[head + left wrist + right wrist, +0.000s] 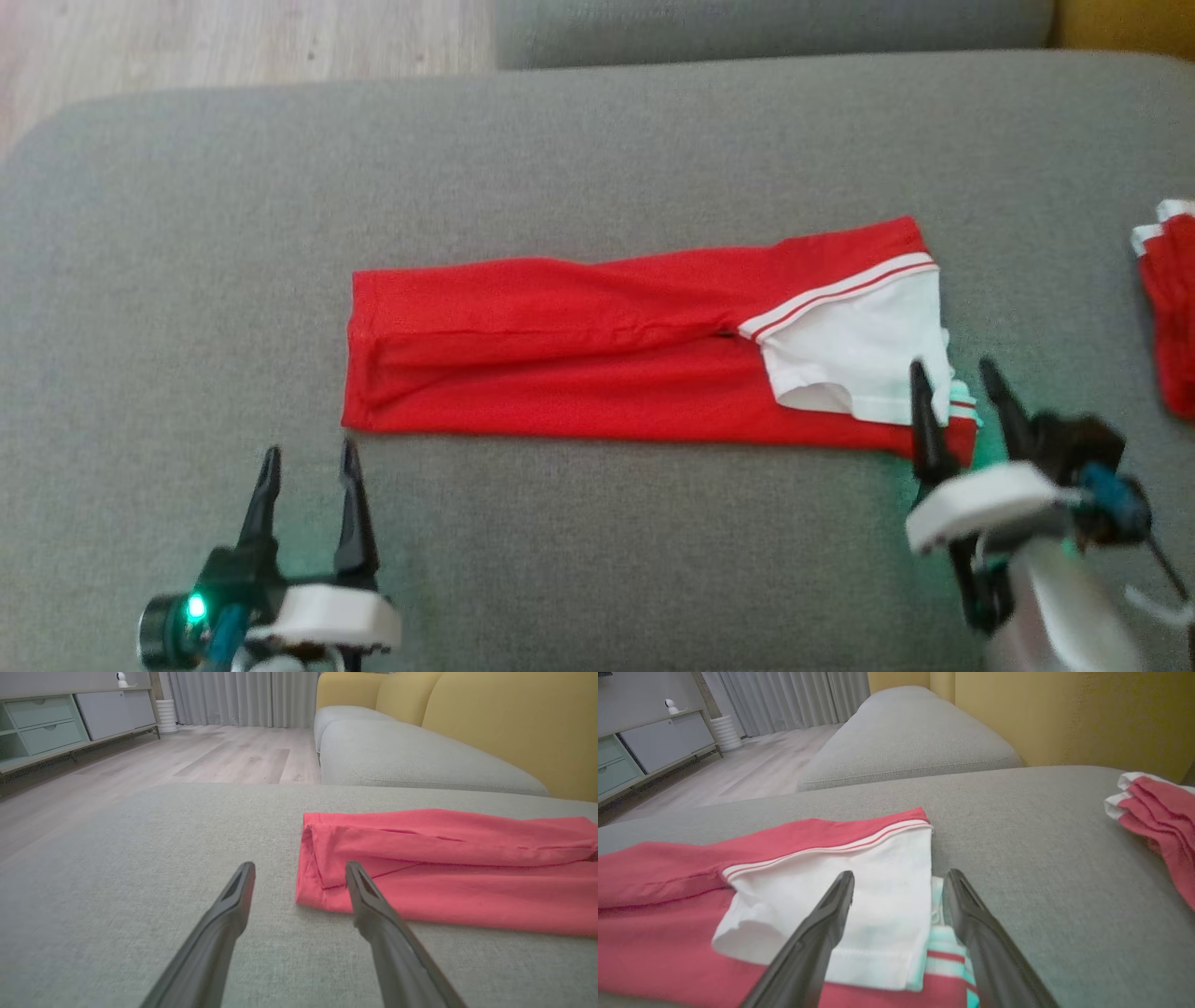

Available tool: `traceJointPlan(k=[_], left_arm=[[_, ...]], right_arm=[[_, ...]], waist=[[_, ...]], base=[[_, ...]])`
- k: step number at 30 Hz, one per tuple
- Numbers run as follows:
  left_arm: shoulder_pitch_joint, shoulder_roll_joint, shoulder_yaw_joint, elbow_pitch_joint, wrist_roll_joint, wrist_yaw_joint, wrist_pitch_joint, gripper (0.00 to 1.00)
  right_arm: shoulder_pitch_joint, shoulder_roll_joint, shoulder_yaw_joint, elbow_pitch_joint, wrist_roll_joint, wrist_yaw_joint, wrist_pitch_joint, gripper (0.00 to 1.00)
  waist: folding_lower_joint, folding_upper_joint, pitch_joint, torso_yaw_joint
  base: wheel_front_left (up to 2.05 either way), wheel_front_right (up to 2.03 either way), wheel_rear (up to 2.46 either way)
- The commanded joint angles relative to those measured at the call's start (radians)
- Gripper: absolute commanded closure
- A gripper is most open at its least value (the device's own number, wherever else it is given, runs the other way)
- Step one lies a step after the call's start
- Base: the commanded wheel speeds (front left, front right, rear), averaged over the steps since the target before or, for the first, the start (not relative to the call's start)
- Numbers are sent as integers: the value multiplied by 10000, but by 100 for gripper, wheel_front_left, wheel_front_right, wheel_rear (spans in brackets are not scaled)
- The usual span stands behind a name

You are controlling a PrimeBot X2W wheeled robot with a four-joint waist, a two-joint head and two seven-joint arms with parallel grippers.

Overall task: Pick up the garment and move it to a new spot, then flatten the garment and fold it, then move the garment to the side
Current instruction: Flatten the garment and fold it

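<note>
The garment is red with a white sleeve and striped trim, folded into a long band across the grey cushion. My left gripper stands open just in front of the band's left end, not touching it. My right gripper is open over the band's right end, its fingers straddling the white sleeve's edge with nothing clamped between them.
A second red and white garment lies at the cushion's right edge, also seen in the right wrist view. Behind are another grey seat cushion, a yellow sofa back, wooden floor and a low cabinet.
</note>
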Motion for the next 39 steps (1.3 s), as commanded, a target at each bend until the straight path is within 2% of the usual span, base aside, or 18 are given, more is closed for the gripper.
traceJointPlan(k=[1, 6, 10, 14, 18, 19, 20, 21, 24, 29, 34, 39], left_arm=[[-522, 18, 207, -259, -53, 21, -53, 0], [-831, 17, -95, -71, -278, 62, -53, 0], [-940, 17, -144, 38, -325, 126, -53, 0], [-1050, 17, -116, 42, -330, 147, -53, 0], [-1103, 17, -164, 13, -353, 137, -53, 0], [-1109, 17, -199, 7, -367, 145, -53, 0], [-1109, 17, -230, 1, -387, 145, -53, 0], [-1107, 17, -261, -5, -410, 136, -53, 0], [-1113, 17, -318, 12, -434, 115, -53, 0], [-1061, 17, -358, 36, -440, 90, -53, 0], [-938, 17, -434, 72, -512, 43, -53, 0], [-859, 17, -746, 186, -631, -41, -53, 0]], right_arm=[[-612, -29, 147, -147, -110, 33, -98, 0], [-1580, -29, -590, 1366, -101, 33, -31, 0], [-2016, -29, -802, 2488, 41, 33, 131, 0], [-2296, -29, -361, 3241, 770, 33, 177, 0], [-2344, -29, 694, 3506, 1979, 33, 114, 0], [-2322, -29, 963, 3543, 2285, 33, 115, 40], [-2307, -29, 1204, 3573, 2507, 33, 111, 94], [-2294, -29, 1417, 3608, 2685, 33, 108, 100], [-2340, -88, 1631, 3695, 2916, 33, 30, 100], [-2559, -666, 1081, 3507, 2803, 33, -99, 100], [-2555, -1103, 373, 2201, 2159, 33, -108, 100], [-2476, -729, 1035, 744, 1807, 33, -110, 100]], waist=[[-1, -1, 191, 66], [-1, -1, 618, 248], [-1, -1, 832, 370], [-1, -1, 971, 468], [-1, -1, 1011, 529], [-1, -1, 1008, 534], [-1, -1, 1004, 535], [-1, -1, 994, 536], [-1, -1, 961, 523], [-1, -1, 797, 485], [-1, -1, 615, 454], [-1, -1, 505, 584]], base=[[0, 0, 0], [0, 0, 0], [0, 0, 0], [0, 0, 0], [0, 0, 0], [0, 0, 0], [0, 0, 0], [0, 0, 0], [0, 0, 0], [0, 0, 0], [0, 0, 0], [0, 0, 0]])
